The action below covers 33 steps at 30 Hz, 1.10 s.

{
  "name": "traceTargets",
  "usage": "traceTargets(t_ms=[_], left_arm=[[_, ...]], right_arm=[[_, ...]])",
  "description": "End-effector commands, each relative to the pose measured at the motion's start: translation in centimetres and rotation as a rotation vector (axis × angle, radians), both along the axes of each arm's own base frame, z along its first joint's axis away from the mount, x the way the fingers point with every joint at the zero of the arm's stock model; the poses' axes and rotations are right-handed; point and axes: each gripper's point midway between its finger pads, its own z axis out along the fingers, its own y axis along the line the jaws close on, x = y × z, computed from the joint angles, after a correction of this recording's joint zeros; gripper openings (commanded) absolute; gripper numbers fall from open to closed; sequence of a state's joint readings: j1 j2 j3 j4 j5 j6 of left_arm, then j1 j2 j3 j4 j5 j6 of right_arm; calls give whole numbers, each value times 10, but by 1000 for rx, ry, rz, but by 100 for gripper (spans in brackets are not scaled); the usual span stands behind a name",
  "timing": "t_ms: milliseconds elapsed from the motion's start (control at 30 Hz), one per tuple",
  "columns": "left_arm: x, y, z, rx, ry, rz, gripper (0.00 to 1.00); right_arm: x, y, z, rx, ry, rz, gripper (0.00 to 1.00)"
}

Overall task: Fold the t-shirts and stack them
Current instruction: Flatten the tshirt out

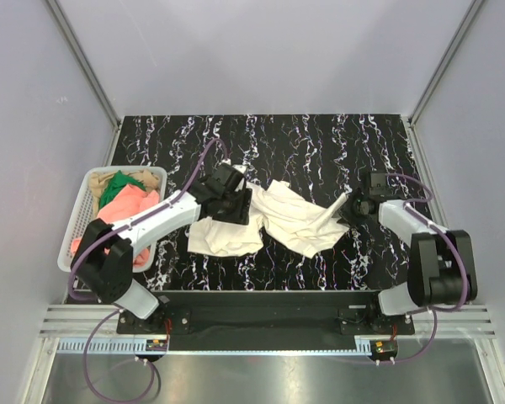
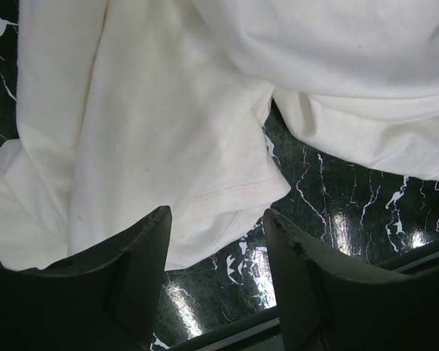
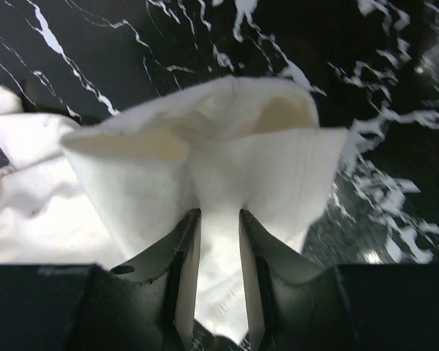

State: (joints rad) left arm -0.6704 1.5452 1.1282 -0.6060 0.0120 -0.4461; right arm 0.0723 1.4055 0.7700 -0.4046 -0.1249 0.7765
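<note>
The large cream-white t-shirt [image 1: 269, 220] lies crumpled in the middle of the black marbled table. My left gripper [image 1: 230, 202] hovers over its left part. In the left wrist view this gripper [image 2: 218, 219] is open above the shirt's hem [image 2: 227, 191], with nothing between the fingers. My right gripper [image 1: 352, 207] is at the shirt's right tip. Its jaws [image 3: 219, 213] stand a little apart, with a raised fold of the cream cloth [image 3: 227, 153] running between them. Salmon-pink [image 1: 131, 207], green [image 1: 113, 190] and tan [image 1: 145, 178] t-shirts lie bundled at the left.
A white mesh basket [image 1: 87, 187] at the table's left edge holds the coloured shirts. Bare black marbled table [image 1: 320, 143] stretches behind the shirt. Grey walls and metal posts enclose the table on three sides.
</note>
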Motion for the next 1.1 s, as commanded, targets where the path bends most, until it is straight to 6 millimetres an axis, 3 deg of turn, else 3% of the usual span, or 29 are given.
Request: traceTargets(t_ms=[0, 33, 67, 100, 133, 233, 333, 367, 500, 567, 733, 1067], left_arm=[[10, 14, 14, 5, -101, 87, 61], [8, 19, 19, 4, -122, 98, 61], [6, 22, 18, 15, -128, 100, 63], [3, 27, 13, 32, -125, 102, 64], [0, 30, 12, 41, -120, 97, 65], [-8, 37, 1, 68, -84, 108, 65], [-12, 42, 0, 63, -87, 134, 65], [-12, 43, 2, 64, -95, 142, 65], [-13, 46, 20, 33, -147, 132, 65], [-14, 45, 25, 19, -161, 123, 66], [-21, 41, 32, -28, -156, 101, 66], [-34, 46, 34, -61, -165, 89, 66]], right_arm=[[54, 18, 14, 84, -167, 14, 35], [68, 17, 23, 79, -197, 12, 35], [77, 16, 24, 67, -209, 6, 35], [83, 15, 13, 60, -181, 2, 36], [97, 16, 22, 60, -204, 7, 35], [105, 13, 12, 34, -159, 9, 36], [95, 3, 11, -42, -97, 25, 37], [85, -9, 8, -105, -48, 4, 37], [77, -37, 44, -258, -87, 10, 39], [74, -43, 51, -294, -90, 22, 38], [67, -51, 31, -267, -43, 108, 37], [67, -43, -9, -233, -20, 204, 35]])
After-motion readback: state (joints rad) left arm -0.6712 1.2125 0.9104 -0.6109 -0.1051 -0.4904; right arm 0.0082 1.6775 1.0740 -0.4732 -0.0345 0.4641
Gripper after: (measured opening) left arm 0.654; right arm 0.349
